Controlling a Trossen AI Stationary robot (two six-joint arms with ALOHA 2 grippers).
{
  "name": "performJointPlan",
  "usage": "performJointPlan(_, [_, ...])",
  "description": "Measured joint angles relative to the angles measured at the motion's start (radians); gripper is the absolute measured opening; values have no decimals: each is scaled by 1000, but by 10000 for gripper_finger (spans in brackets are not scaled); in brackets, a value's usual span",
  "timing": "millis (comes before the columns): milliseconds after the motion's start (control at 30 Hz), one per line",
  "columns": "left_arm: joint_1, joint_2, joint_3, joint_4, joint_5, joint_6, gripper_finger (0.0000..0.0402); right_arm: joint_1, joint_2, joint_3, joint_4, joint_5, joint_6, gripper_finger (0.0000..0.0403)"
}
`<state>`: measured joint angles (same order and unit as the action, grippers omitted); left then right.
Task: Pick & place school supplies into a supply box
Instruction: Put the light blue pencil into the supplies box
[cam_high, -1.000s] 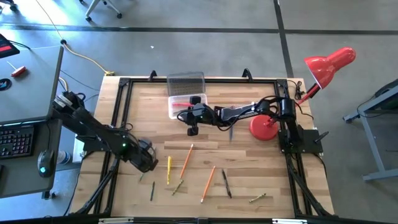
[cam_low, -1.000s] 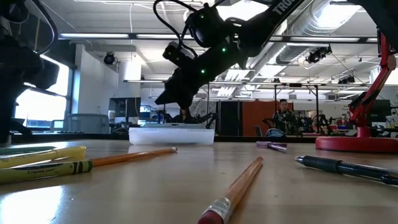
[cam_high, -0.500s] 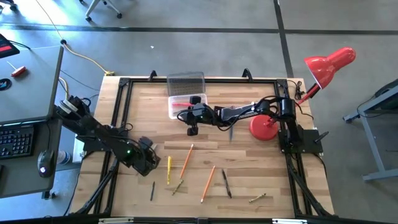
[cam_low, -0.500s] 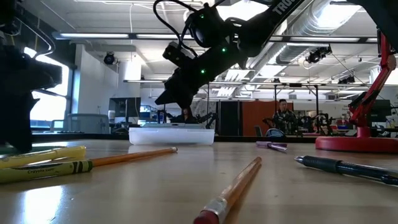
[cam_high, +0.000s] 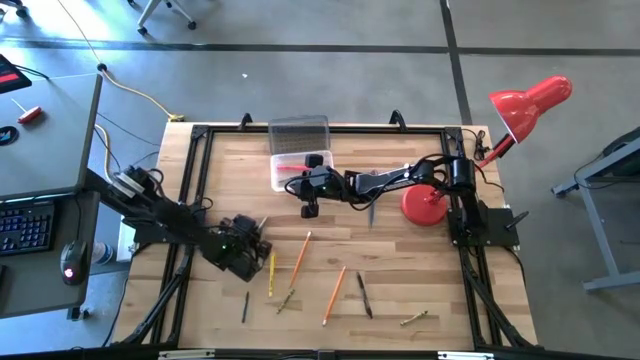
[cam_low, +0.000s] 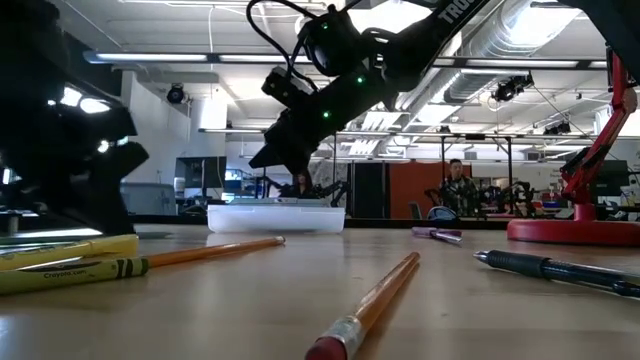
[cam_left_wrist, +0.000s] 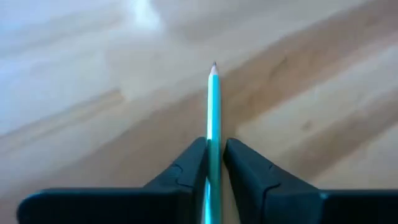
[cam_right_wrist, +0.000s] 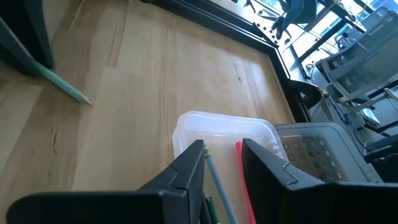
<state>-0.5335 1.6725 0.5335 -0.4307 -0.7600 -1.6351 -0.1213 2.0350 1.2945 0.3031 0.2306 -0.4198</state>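
- My left gripper (cam_left_wrist: 214, 155) holds a green pencil (cam_left_wrist: 213, 106) pinched between its two fingers, point leading, down at the wooden table (cam_high: 400, 270); in the high view the left gripper (cam_high: 243, 248) sits near the table's left front, just beside a yellow pencil (cam_high: 270, 272).
- My right gripper (cam_right_wrist: 222, 163) hangs over the supply box (cam_right_wrist: 211, 127) and is empty, with a pencil below it in the tray, where a pink-red marker (cam_right_wrist: 244, 180) already lies. In the high view the box (cam_high: 295, 165) sits at the table's rear centre, its greyish lid (cam_high: 299, 133) hinged back.
- Step in hand, as I judge it: carry the green pencil to the box. To do it well I should keep the pinch firm near mid-shaft, lift before traversing so the point clears the loose pencils, and wait until the right arm has left the tray.
- Awaiting pickup at the front: two orange pencils (cam_high: 300, 256), a dark pen (cam_high: 364, 295) and other thin pieces.
- Hard to make out: the low view shows my left arm only as a dark mass; the box's full contents are cut off; the small item (cam_high: 414, 318) at front right I cannot identify; the scissors I cannot place.
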Motion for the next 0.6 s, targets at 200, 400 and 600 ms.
performJointPlan(200, [11,16,-8,64,-66,3,107,11,0,0,0,2,0,87])
performJointPlan(400, [17,58,-19,98,-108,-20,74,25,0,0,1,2,-8,87])
performJointPlan(600, [30,72,-91,283,-190,-40,40,34,0,0,15,7,-6,87])
